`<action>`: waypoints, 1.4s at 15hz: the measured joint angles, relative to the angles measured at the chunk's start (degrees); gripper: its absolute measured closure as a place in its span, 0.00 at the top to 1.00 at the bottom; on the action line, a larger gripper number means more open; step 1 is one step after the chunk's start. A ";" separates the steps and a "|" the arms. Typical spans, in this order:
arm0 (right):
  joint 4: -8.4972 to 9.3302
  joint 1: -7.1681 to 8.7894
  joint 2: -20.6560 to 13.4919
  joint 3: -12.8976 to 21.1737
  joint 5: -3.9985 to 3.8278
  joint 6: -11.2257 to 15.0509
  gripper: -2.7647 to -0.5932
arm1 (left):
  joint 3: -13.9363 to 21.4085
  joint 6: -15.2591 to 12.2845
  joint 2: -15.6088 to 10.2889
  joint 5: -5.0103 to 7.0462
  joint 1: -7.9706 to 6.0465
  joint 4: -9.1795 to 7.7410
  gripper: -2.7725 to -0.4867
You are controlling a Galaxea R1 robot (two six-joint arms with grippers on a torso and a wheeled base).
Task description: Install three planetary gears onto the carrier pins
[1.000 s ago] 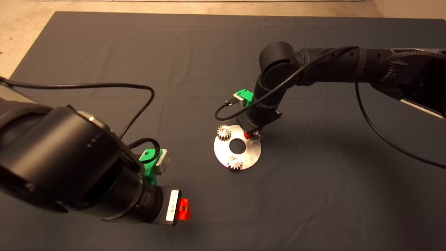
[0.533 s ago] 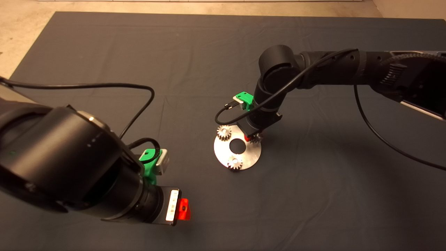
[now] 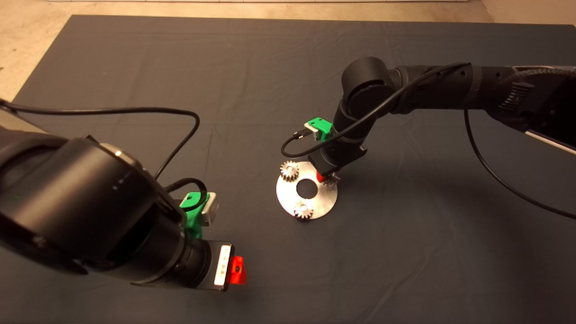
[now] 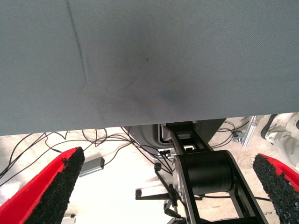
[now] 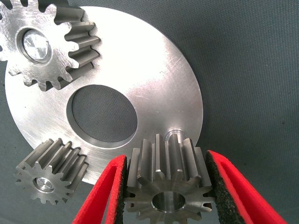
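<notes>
Just beside the free pin [image 5: 174, 132], right gripper's [image 5: 167, 196] gear [image 5: 169, 179].

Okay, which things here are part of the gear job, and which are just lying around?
Job:
- carrier disc with its free pin
- two seated gears
- third gear, held in right gripper

Just around:
- left gripper, idle, open
- cables on floor

three planetary gears [image 3: 289, 171] [image 3: 303, 210] [image 5: 169, 184], one disc [image 3: 320, 200], two hands [image 3: 325, 178] [image 4: 168, 186].

Dim warm light, soft shadows
</notes>
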 joint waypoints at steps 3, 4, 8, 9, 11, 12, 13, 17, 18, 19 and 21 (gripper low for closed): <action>0.02 -0.02 -0.11 0.00 0.18 -0.02 0.22 | 0.00 0.00 0.00 0.00 0.00 0.00 0.93; 0.02 -0.02 -0.11 0.00 0.15 -0.02 0.22 | 0.00 0.00 0.00 0.00 0.00 0.00 0.93; 0.05 0.00 -0.15 -0.06 0.21 -0.20 0.22 | 0.00 0.00 0.21 -0.02 0.00 0.00 0.93; 0.05 0.00 -0.19 -0.06 0.29 -0.22 0.22 | 0.00 0.00 0.35 -0.02 0.00 0.00 0.93; 0.05 0.00 -0.24 -0.11 0.37 -0.39 0.22 | 0.00 0.00 0.63 -0.02 0.00 0.00 0.93; 0.05 0.00 -0.24 -0.20 0.37 -0.71 0.22 | 0.00 0.00 0.63 0.00 0.00 0.00 0.93; 0.09 0.01 -0.22 -0.45 0.42 -0.92 0.22 | 0.00 0.00 0.63 0.00 0.00 0.00 0.93; 0.33 0.02 -0.17 -1.11 0.51 -1.77 0.22 | 0.00 0.00 0.86 0.00 0.00 0.00 0.93; 0.38 0.05 -0.17 -1.24 0.57 -2.01 0.22 | 0.00 0.00 0.99 -0.02 0.00 0.00 0.93; 0.39 0.05 -0.17 -1.39 0.59 -2.29 0.22 | 0.00 0.00 0.99 0.00 0.00 0.00 0.93; 0.52 0.07 -0.05 -1.79 0.57 -2.72 0.22 | 0.00 0.00 1.00 0.00 0.00 0.00 0.93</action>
